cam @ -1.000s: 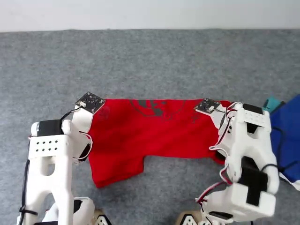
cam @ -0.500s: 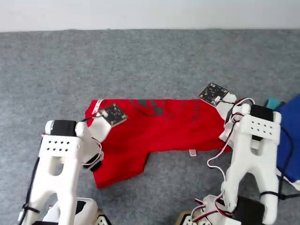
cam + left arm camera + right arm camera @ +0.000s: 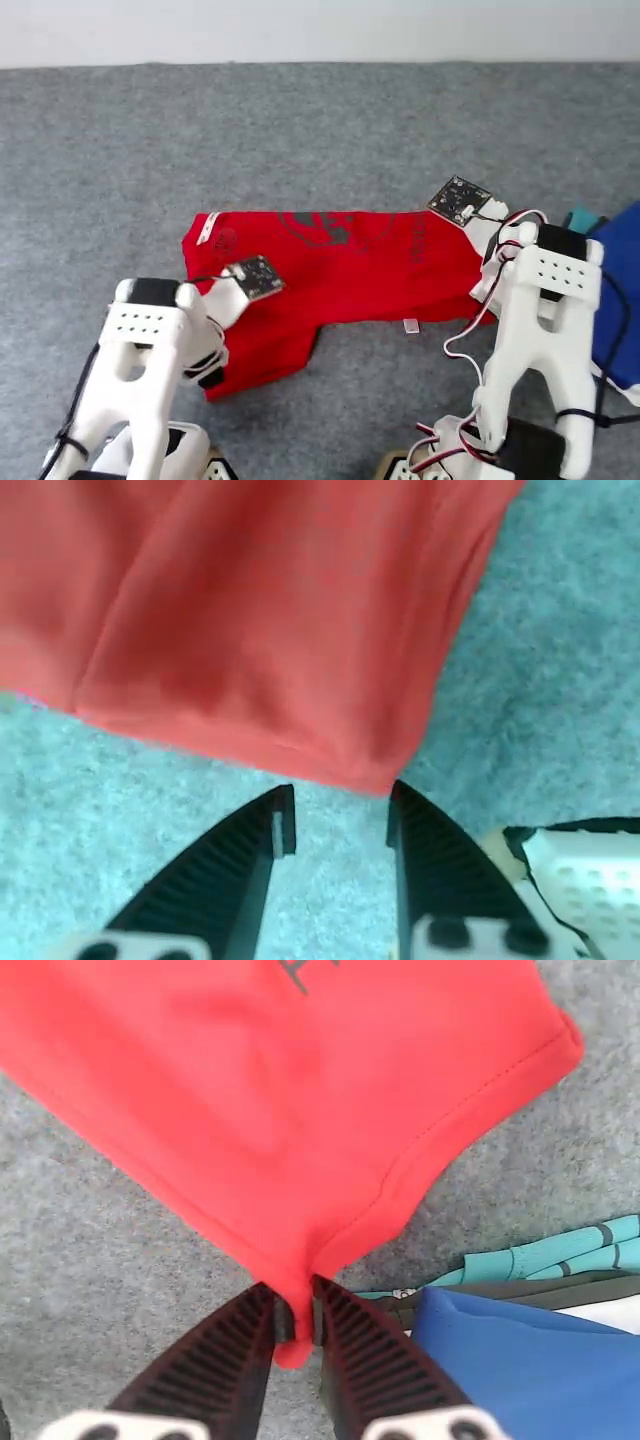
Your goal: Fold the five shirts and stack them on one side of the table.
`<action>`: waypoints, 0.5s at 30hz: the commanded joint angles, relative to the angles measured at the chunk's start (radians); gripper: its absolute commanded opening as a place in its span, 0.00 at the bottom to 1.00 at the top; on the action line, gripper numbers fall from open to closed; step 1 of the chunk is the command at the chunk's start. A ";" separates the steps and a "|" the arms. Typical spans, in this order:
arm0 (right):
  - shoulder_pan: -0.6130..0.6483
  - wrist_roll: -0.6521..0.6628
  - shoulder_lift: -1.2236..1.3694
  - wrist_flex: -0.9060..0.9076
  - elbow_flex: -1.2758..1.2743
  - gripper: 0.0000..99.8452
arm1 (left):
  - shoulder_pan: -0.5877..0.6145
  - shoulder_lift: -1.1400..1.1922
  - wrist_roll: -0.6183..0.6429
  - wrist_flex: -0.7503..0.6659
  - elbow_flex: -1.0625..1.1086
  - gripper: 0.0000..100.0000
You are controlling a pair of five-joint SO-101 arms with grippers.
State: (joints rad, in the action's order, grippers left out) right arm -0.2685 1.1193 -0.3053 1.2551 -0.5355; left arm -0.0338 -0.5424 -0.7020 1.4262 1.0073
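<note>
red shirt (image 3: 340,265): laid out across the middle of the grey worktop (image 3: 320,130), print facing up near the far edge, near-left part kinda rumpled

left gripper (image 3: 340,815): fingers (image 3: 235,875) spread apart with nothing between them, tips over bare worktop just off the shirt's edge. In the high view that arm (image 3: 150,340) sits over the near-left part of the shirt

right gripper (image 3: 295,1322): fingers (image 3: 225,1360) clamped tight on a corner of the red shirt, a little nub of fabric poking out between them

blue shirt (image 3: 620,280): at the right edge of the worktop, right next to the right arm (image 3: 545,290)

teal striped shirt (image 3: 560,1255): tucked in against the blue one, near the pinched corner

white scrap (image 3: 411,325): tiny bit on the worktop just beside the shirt's near edge
</note>
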 commanded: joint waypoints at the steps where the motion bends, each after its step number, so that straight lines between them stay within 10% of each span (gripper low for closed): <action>1: -0.008 0.005 -0.050 -0.002 0.011 0.01 | -0.066 -0.020 0.021 -0.064 0.041 0.17; 15: -0.012 0.005 -0.058 -0.002 0.011 0.01 | -0.086 -0.020 0.100 -0.160 0.085 0.17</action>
State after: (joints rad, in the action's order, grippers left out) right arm -0.2685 1.1193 -0.3069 1.2551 -0.5355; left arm -0.1366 -0.5424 -0.6053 1.2804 1.0948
